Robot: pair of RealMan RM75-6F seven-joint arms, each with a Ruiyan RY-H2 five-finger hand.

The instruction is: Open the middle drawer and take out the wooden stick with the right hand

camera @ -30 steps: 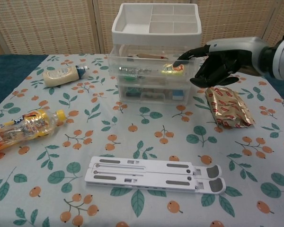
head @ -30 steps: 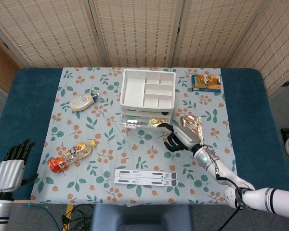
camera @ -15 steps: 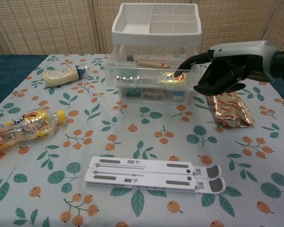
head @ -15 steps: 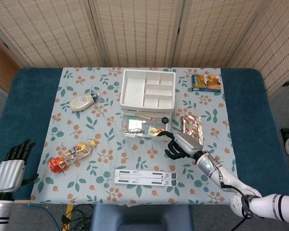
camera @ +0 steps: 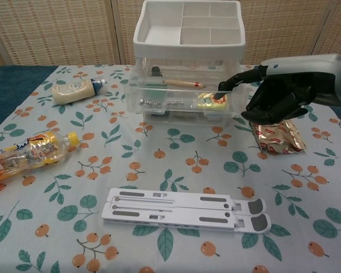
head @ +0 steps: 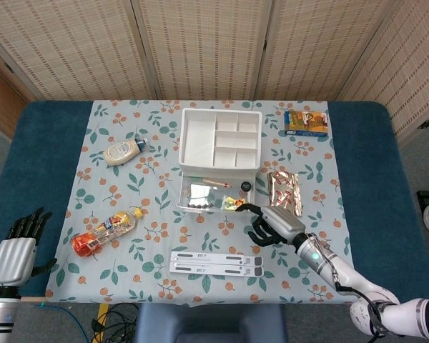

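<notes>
Hooking the front lip of the middle drawer point(camera: 182, 105) with one extended finger, right hand point(camera: 281, 94) at the drawer's right corner, other fingers point(head: 261, 233) curled in, gripping nothing. Drawer pulled well out of the white organizer point(head: 219, 139). Inside, stick point(camera: 184, 83) lying along the back, beside small metal bits and a yellow item. Just right of the drawer, gold packet point(camera: 278, 136) flat on the surface point(head: 50, 143). In front, white folding stand point(camera: 184, 209). At left, two bottles point(camera: 28, 151) on their sides. Down at the near-left edge, left hand point(head: 18, 250) idle, fingers slightly spread, holding nothing.
</notes>
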